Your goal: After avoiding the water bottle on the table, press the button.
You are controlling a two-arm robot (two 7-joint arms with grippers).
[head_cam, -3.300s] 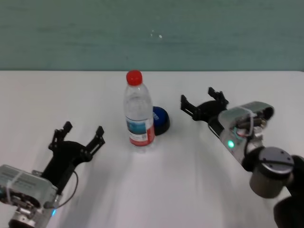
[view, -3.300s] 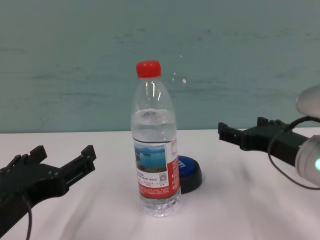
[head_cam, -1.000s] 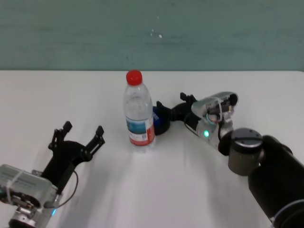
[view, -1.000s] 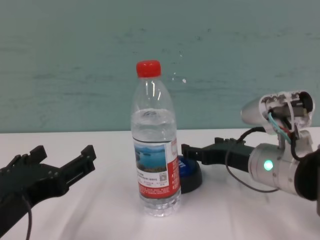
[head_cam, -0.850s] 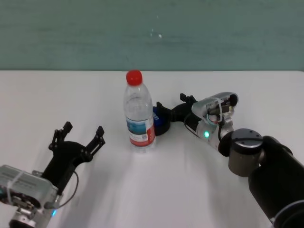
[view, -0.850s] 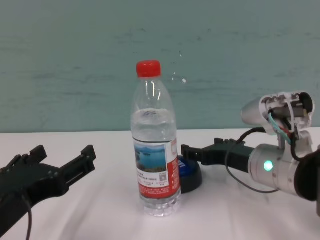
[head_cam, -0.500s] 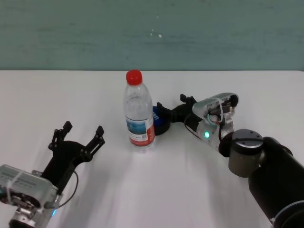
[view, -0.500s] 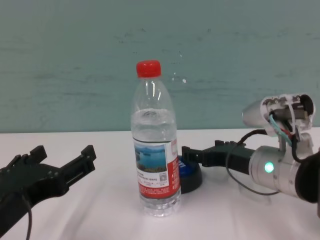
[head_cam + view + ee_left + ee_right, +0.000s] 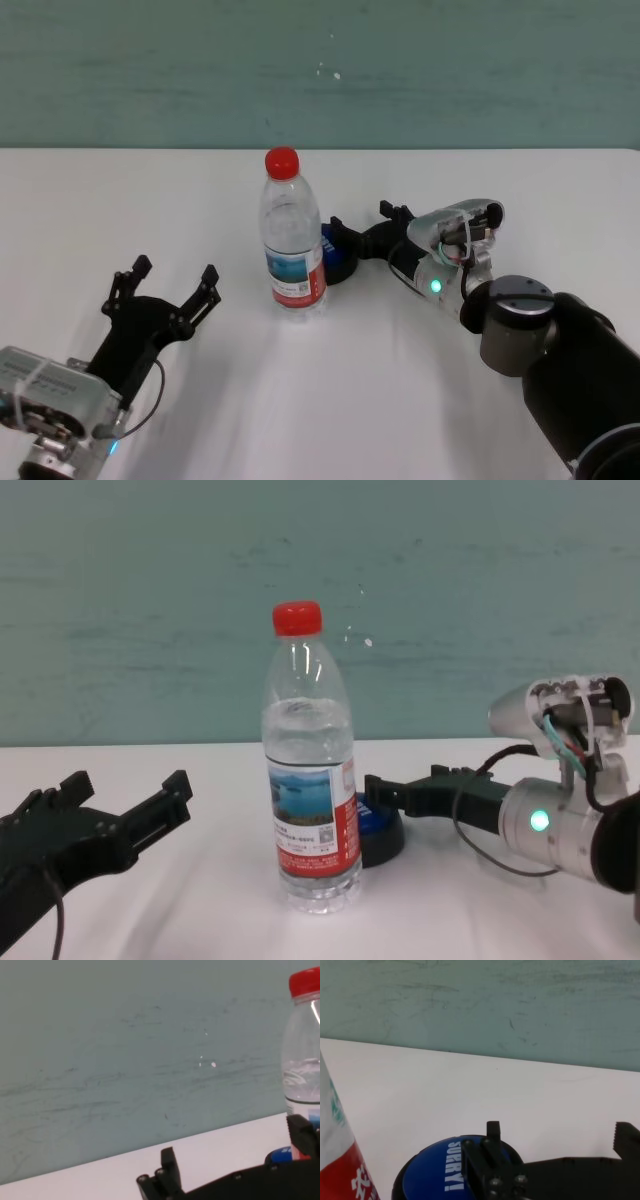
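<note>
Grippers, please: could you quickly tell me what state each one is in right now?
Left gripper: open, holding nothing, parked near the table's front-left.
Right gripper: open, holding nothing, one finger over the button behind the water bottle.

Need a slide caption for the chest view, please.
Right gripper open over the button behind the upright water bottle; left gripper open, idle.

water bottle (image 9: 293, 240): red cap, red-white label | button (image 9: 338, 254): blue top, black base
</note>
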